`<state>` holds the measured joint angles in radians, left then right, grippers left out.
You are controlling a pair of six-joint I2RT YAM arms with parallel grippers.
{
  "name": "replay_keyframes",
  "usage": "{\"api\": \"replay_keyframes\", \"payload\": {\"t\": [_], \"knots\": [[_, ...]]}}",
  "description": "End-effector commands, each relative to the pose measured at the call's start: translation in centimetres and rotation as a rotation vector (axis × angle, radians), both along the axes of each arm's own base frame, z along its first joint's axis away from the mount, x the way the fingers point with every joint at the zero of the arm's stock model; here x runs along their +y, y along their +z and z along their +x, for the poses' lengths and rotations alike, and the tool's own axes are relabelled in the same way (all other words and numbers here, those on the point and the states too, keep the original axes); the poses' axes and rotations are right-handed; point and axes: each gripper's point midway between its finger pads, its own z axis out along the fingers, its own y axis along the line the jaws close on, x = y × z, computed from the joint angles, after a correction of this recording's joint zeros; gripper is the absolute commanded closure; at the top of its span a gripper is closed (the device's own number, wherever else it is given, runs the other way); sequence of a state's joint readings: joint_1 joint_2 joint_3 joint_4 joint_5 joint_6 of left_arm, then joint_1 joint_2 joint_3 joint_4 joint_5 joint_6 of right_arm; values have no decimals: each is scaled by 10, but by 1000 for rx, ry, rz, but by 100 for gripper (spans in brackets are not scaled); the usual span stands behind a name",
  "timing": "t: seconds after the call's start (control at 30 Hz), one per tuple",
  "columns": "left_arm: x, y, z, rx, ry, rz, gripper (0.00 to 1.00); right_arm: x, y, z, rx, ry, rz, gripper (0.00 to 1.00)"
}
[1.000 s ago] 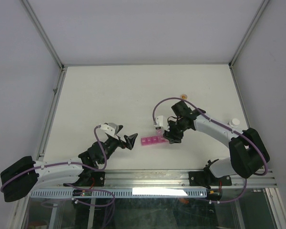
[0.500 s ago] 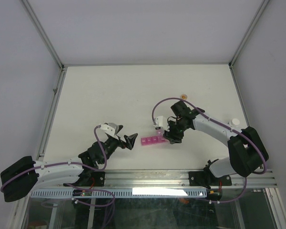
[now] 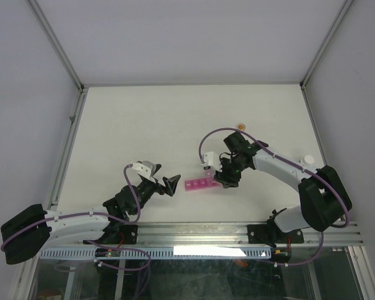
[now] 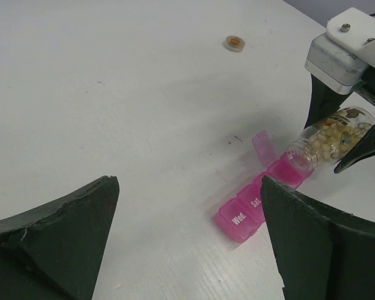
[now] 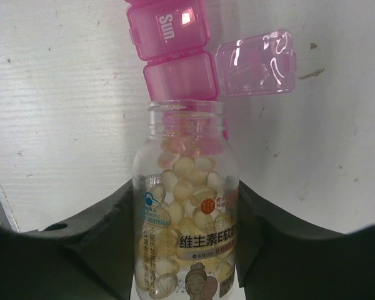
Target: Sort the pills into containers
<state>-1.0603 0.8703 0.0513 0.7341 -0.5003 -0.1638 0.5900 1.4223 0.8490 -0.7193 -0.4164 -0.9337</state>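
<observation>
Right jaws clamped on pill bottle [image 5: 184, 212], mouth at open compartment of pink pill box [image 4: 240, 217]; left jaws apart nearby.

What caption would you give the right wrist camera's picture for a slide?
Right gripper holds a clear pill bottle, its open mouth at the pink organizer's open compartment, lid flipped aside.

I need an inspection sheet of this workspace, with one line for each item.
Surface: white table, a few small specks.
Job's things: pink pill strip, one lid open; bottle of pills tilted, mouth at the open compartment.
Clutter: small round disc, far side.
Grippers: left gripper open, empty, beside the strip; right gripper shut on bottle.
Cables: purple cables, one loop close to the strip.
Surroundings: metal frame, white walls.
</observation>
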Motion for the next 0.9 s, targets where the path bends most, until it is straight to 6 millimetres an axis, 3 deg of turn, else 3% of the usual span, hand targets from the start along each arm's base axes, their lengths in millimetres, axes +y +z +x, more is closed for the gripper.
{"api": "replay_keyframes", "payload": {"t": [0.0, 0.07, 0.17, 0.23, 0.5, 0.6, 0.67, 0.87], "knots": [[1, 16, 4, -40, 26, -43, 1, 10, 18, 17, -80, -8, 37, 97], [2, 15, 4, -39, 26, -40, 1, 14, 22, 7, -36, 10, 56, 97], [1, 15, 5, -38, 28, -40, 1, 10, 18, 18, -104, -6, 39, 98], [1, 14, 5, -37, 26, -36, 1, 14, 22, 10, -55, 10, 56, 98], [0, 14, 6, -35, 27, -34, 1, 10, 21, 19, -126, -13, 35, 98], [-1, 13, 5, -34, 24, -30, 1, 12, 22, 11, -72, 1, 33, 99], [-1, 14, 6, -34, 27, -31, 1, 9, 18, 18, -125, -16, 19, 99], [-1, 14, 6, -34, 27, -31, 1, 10, 21, 15, -103, -13, 13, 99]]}}
